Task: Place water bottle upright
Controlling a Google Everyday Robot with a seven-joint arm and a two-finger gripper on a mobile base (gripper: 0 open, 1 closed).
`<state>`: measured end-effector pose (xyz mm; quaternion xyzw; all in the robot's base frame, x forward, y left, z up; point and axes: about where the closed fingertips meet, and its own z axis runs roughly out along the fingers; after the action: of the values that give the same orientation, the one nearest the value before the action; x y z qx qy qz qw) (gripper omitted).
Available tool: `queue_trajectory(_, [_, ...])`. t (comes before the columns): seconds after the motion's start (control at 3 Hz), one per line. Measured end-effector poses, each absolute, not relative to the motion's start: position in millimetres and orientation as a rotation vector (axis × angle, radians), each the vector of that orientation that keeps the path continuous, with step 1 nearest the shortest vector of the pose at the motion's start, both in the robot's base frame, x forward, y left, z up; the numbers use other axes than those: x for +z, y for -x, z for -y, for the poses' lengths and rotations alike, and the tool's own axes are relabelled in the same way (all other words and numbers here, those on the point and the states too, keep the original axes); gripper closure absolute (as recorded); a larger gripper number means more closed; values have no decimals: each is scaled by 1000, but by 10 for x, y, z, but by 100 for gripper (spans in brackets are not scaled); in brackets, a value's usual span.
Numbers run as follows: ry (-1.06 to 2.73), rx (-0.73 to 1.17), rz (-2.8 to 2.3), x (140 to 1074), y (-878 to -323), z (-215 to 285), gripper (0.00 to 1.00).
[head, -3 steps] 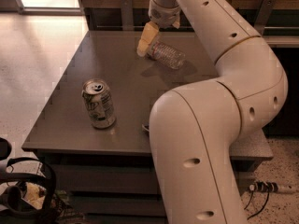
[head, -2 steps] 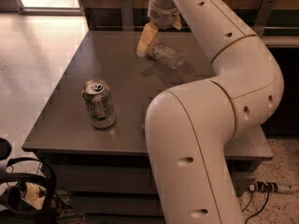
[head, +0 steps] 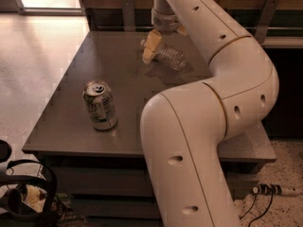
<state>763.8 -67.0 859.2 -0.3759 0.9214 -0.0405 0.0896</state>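
The water bottle [head: 171,57] is clear and ribbed. It lies on its side at the far middle of the grey table [head: 71,122], with its cap end pointing left. My gripper [head: 151,48] hangs from the arm directly over the bottle's left, cap end, close to the table top. The cap is partly hidden behind the gripper. The rest of the bottle sticks out to the right of the gripper.
A silver-green soda can [head: 100,105] stands upright at the front left of the table. My arm's big elbow [head: 189,141] fills the front right of the view. Dark gear [head: 23,193] lies on the floor at the lower left, and a cable plug [head: 270,189] at the lower right.
The gripper has sunk slightly toward the bottle's cap end and the arm's elbow has shifted a little. The bottle and the can have not moved.
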Motion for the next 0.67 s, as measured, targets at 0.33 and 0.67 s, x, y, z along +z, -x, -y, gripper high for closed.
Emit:
queue_trajectory(0.33, [1163, -86, -2734, 8482, -7658, 627, 0])
queue_trajectory(0.67, [1207, -31, -2731, 8339, -7669, 569, 17])
